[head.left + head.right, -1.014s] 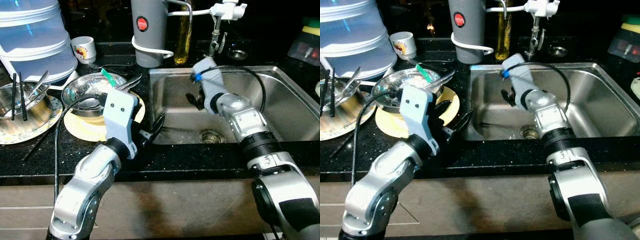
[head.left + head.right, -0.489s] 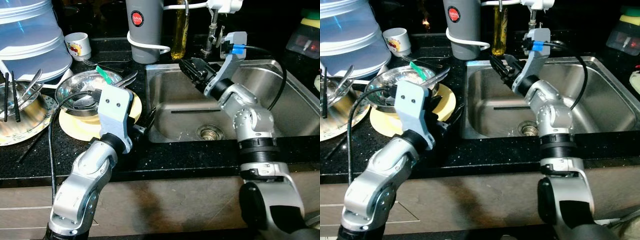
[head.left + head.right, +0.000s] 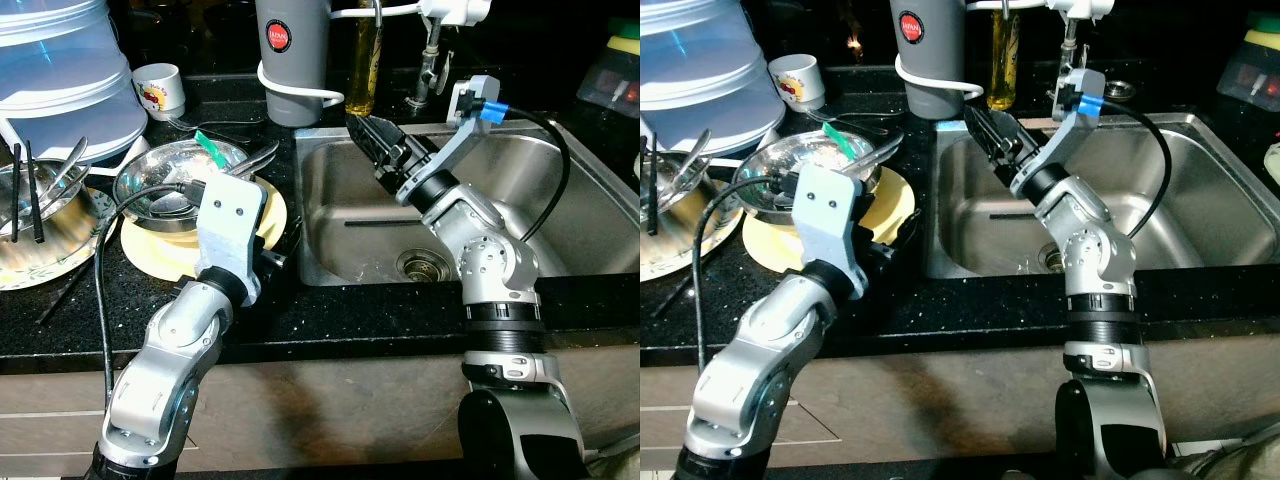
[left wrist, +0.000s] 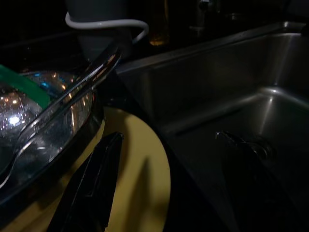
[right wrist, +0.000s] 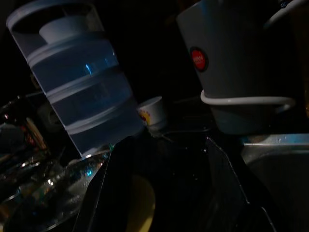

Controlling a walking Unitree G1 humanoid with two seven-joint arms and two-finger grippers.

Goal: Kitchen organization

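Two end effectors frame the sink (image 3: 560,200) as we reach toward the dirty dishes: our right end effector (image 3: 366,135) hangs spread and empty over its rear corner, aimed away from the basin; our left end effector (image 3: 285,248), whose spread we cannot tell, hovers by the yellow plate (image 3: 150,250) under the steel bowl (image 3: 170,180) beside the sink. Next, we judge, comes drawing both grippers back. Our right wrist view adds the stacked blue containers (image 5: 82,92) and mug (image 5: 152,113); our left wrist view shows spoons (image 4: 63,104) crossing the bowl.
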